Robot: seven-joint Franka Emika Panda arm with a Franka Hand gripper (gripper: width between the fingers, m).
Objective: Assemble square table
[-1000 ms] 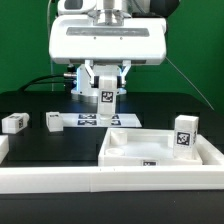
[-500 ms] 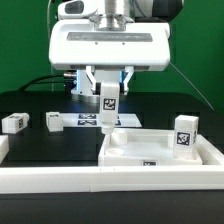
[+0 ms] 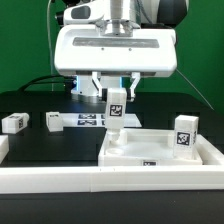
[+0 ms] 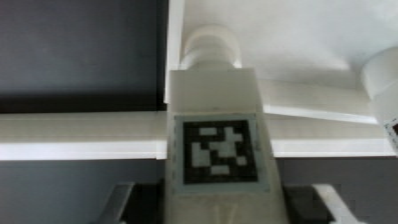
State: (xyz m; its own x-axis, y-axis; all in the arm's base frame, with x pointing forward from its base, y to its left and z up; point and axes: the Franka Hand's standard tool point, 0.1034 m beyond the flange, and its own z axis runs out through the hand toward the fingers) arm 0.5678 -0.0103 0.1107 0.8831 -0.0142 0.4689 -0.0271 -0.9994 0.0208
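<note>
My gripper (image 3: 115,93) is shut on a white table leg (image 3: 115,112) that carries a black-and-white tag and hangs upright. Its lower end is over the corner of the square table slab (image 3: 160,152) that is far and toward the exterior view's left. In the wrist view the leg (image 4: 221,95) runs out from between the fingers (image 4: 135,202), tag facing the camera, with the slab's rim (image 4: 80,135) beneath it. Another leg (image 3: 185,135) stands on the slab at the exterior view's right. Two more legs (image 3: 13,123) (image 3: 52,121) lie on the black table at the left.
The marker board (image 3: 88,121) lies flat behind the held leg. A long white border rail (image 3: 80,182) runs along the front edge, in front of the slab. Green wall and cables stand at the back.
The gripper has carried the leg a little toward the exterior view's right and down, at the slab's far corner. Its grip has not changed.
</note>
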